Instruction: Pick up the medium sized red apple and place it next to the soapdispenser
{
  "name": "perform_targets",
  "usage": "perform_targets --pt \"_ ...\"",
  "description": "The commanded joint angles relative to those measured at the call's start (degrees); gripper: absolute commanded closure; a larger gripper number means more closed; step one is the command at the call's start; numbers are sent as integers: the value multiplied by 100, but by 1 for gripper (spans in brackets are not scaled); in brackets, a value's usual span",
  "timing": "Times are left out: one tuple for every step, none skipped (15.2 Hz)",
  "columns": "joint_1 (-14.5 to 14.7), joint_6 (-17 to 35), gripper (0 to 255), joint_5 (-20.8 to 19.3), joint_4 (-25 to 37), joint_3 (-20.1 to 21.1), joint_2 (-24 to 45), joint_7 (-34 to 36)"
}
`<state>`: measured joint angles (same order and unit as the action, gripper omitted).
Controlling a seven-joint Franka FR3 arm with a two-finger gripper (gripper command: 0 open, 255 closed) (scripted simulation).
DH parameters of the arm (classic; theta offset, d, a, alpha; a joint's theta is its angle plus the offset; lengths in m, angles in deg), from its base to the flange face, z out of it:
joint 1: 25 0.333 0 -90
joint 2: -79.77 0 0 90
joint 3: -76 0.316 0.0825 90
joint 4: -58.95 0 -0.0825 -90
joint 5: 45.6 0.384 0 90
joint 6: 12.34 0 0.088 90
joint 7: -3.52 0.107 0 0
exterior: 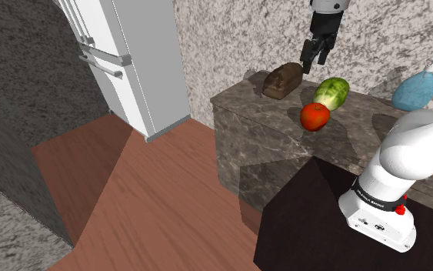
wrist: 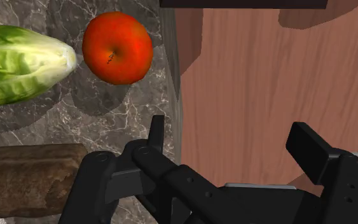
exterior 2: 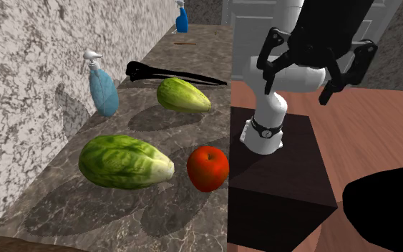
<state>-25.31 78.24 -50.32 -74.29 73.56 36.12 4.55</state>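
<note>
A red apple point(exterior: 314, 116) point(exterior 2: 207, 168) point(wrist: 117, 48) lies near the front edge of the dark marble counter point(exterior: 268, 123), beside a green lettuce head point(exterior: 331, 92) point(exterior 2: 124, 162) point(wrist: 18, 63). A blue bottle with a white pump top point(exterior: 416, 88) point(exterior 2: 103, 89) stands against the wall further along the counter. My black gripper point(exterior: 315, 61) point(exterior 2: 298, 93) point(wrist: 231, 137) hangs open and empty, well above the counter's edge, apart from the apple and close to a brown bread loaf point(exterior: 282, 79) point(wrist: 31, 178).
A second lettuce point(exterior 2: 183, 94), a black utensil point(exterior 2: 171, 73) and another blue bottle point(exterior 2: 182, 18) lie further along the counter. A speckled wall point(exterior 2: 21, 86) backs it. A white fridge point(exterior: 122, 61) stands across the wooden floor point(exterior: 161, 208). My dark stand point(exterior: 314, 223) sits against the counter front.
</note>
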Motion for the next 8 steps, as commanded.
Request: perform_targets --pt "0 0 0 0 0 0 0 0" --pt "-76 252 0 -64 -286 -51 -183 47" --pt "-155 506 0 -131 -567 -104 -361 95" --pt "-238 760 0 -200 -843 -160 -532 142" --pt "-326 1015 0 -272 -1113 -219 -698 189" --pt "-419 1274 0 -347 -1378 -281 -856 235" --pt "-517 1535 0 -425 -1639 -346 -1006 280" --pt "-622 1800 0 -505 -1894 -415 -1148 324"
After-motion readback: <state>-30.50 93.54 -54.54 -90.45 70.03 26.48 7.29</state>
